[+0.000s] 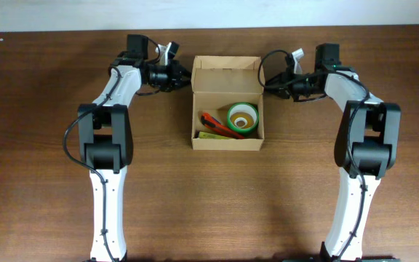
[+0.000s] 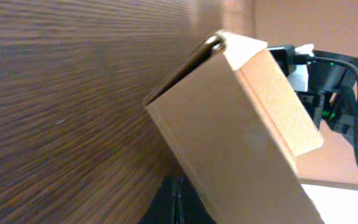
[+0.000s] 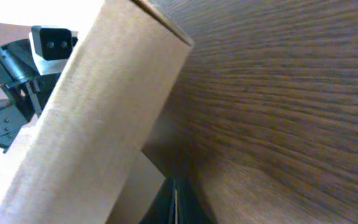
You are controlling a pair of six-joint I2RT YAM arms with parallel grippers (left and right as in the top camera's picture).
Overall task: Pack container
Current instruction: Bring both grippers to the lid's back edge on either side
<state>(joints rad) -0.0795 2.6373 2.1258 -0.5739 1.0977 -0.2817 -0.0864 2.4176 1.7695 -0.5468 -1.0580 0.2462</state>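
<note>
Grippers flanked the open container on the table (image 1: 42, 182), the left gripper (image 1: 182, 74) just beside the left edge of the raised lid and the right gripper (image 1: 269, 84) just beside the box's right rear corner. Both had their fingers pressed fully together and held nothing. Whether either tip was actually touching cardboard could not be told from above.

The container (image 1: 228, 143), a plain tan box, sat at the middle of the table between the two arms. Its hinged lid (image 1: 226, 64) stood open at the far side. Both wrist cameras showed only a bare outer wall of the box close up, with the opposite gripper beyond it.

Inside lay a green tape roll (image 1: 243, 117) at the right and an orange-and-black cutter (image 1: 217, 123) slanted across the left, with a yellowish item beneath it too small to name.

The risk appeared to lie in closing the lid. An uneven push from the two sides would likely twist the light box or slide it across the smooth wood rather than fold the lid. Closed fingers had no grip on the cardboard, so the lid could slip off a tip and spring back. The tape roll, if it rose above the rim, could hold the lid ajar.
</note>
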